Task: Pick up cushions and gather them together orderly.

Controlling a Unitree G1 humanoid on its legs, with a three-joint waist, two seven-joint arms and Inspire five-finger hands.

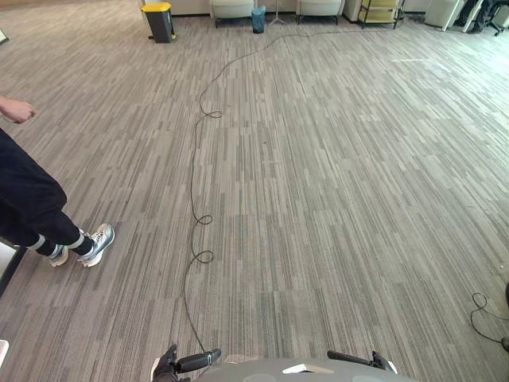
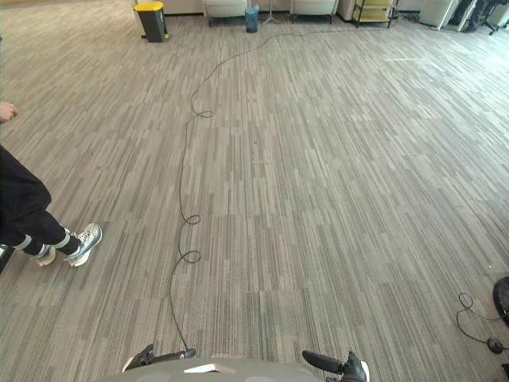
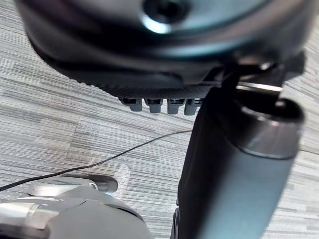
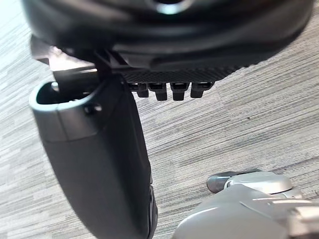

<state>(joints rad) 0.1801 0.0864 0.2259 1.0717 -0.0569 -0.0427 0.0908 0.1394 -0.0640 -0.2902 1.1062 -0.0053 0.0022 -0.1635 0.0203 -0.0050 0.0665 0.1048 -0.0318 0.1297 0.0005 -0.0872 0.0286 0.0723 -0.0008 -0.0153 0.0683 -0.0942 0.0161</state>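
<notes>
Left wrist view: left hand (image 3: 164,92) slack-fingered, holding nothing. Right hand (image 4: 169,74) likewise, above carpet (image 1: 318,199). Cushions' direction and nearer hand: cannot tell.

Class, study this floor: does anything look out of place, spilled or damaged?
Nothing stands out. The carpet looks clean and undamaged, the yellow-lidded bin stands upright at the far end, and a person is at the left.

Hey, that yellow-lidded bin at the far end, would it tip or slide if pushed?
The bin stands taller than wide on carpet, so a high push would probably tip it. It looks plastic, so likely light, though its contents are hidden.
</notes>
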